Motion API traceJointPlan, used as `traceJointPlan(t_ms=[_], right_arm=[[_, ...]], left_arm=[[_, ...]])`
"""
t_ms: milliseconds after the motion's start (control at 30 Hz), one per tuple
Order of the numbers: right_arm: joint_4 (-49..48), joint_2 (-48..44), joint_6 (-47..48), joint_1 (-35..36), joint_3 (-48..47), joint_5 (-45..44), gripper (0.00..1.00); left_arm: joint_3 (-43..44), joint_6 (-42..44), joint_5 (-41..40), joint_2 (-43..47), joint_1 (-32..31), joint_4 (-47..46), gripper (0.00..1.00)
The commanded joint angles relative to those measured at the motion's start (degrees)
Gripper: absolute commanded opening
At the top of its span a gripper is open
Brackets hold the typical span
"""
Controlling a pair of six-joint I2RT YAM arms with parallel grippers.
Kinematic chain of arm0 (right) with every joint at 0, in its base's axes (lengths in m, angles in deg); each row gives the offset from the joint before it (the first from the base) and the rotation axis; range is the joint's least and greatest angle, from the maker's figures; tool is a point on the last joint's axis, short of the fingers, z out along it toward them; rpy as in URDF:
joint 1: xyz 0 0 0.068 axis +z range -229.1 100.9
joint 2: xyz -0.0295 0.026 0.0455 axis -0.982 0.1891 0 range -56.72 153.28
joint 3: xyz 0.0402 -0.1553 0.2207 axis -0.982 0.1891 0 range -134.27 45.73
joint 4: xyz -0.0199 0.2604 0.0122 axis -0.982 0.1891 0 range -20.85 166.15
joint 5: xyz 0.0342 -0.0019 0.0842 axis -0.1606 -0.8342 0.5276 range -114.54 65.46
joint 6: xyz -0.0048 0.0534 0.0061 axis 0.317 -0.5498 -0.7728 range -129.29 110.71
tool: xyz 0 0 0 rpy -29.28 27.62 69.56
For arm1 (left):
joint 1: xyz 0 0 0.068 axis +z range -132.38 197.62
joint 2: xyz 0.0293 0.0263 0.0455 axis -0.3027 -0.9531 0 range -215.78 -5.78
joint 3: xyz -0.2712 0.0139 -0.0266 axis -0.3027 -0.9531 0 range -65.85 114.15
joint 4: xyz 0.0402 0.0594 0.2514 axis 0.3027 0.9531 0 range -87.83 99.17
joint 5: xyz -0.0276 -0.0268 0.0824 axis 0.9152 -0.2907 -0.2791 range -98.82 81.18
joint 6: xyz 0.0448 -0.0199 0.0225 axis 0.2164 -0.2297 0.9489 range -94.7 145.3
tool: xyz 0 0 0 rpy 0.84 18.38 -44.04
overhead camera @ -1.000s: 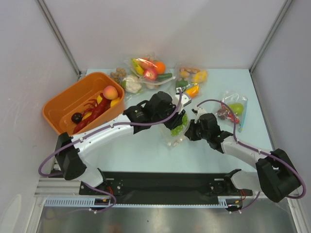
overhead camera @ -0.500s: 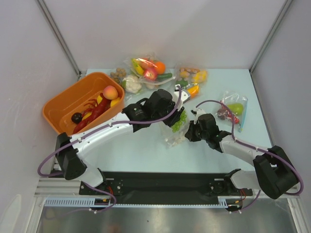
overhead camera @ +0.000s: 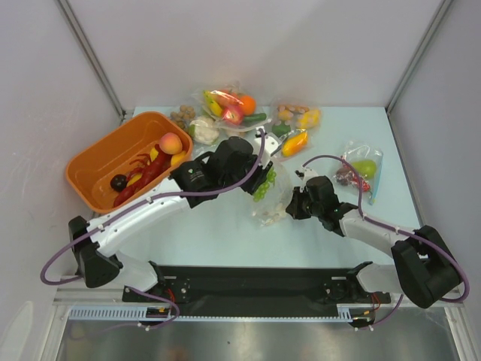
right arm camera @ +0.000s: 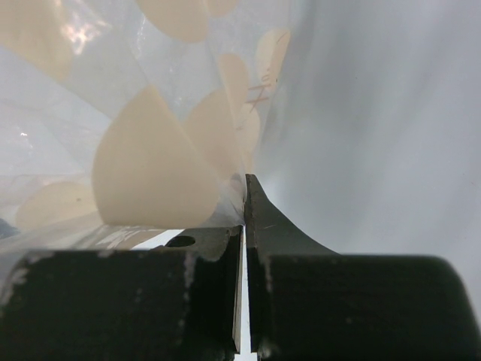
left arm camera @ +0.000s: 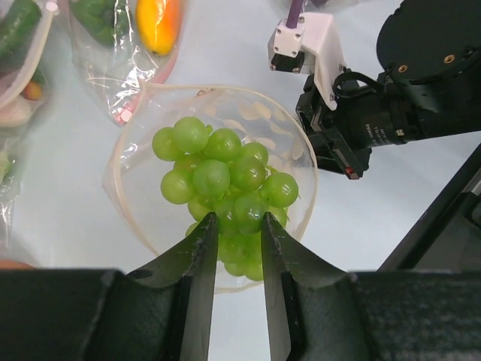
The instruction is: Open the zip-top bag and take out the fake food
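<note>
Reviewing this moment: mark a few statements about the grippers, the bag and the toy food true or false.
1. The left gripper holds the grape bunch. True.
2. The right gripper is open. False: it is shut on the edge of the bag.
3. The lobster lies in the orange bin. True.
4. The peach is inside the bag. False: it sits in the orange bin.
</note>
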Motion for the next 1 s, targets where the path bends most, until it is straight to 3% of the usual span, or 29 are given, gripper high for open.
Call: traceJointPlan(t_ms=[0, 267, 533, 700, 867, 967], right_arm=[[-2.48, 0.53, -0.62, 0.19, -0.99, 0.01, 0.00], [-2.66, 0.09, -0.53, 0.19, -0.28, -0.17, 0.00], [-2.75, -0.61, -0.09, -0.24, 0.07, 0.01, 0.00], [-3.19, -1.05, 0.34, -1.65, 0.60, 1.24, 0.00], [-2.14, -2.19, 0.87, -2.79, 0.60, 1.94, 0.00], [-1.43, -3.42, 1.31, -3.32, 0.33, 1.77, 0.00]], left_arm=[[4.09, 0.66, -0.85, 2.02, -0.08, -0.95, 0.32], [8.57, -0.56, 3.70, 0.44, 0.97, -5.16, 0.33], [13.68, -1.97, 7.93, 1.66, 5.97, -7.36, 0.33], [12.36, -4.34, 11.80, 4.74, 15.98, -7.63, 0.34], [7.63, -4.61, 9.00, 8.42, 29.67, -7.45, 0.34], [1.32, -3.73, 2.96, 9.66, 36.88, -9.12, 0.35]])
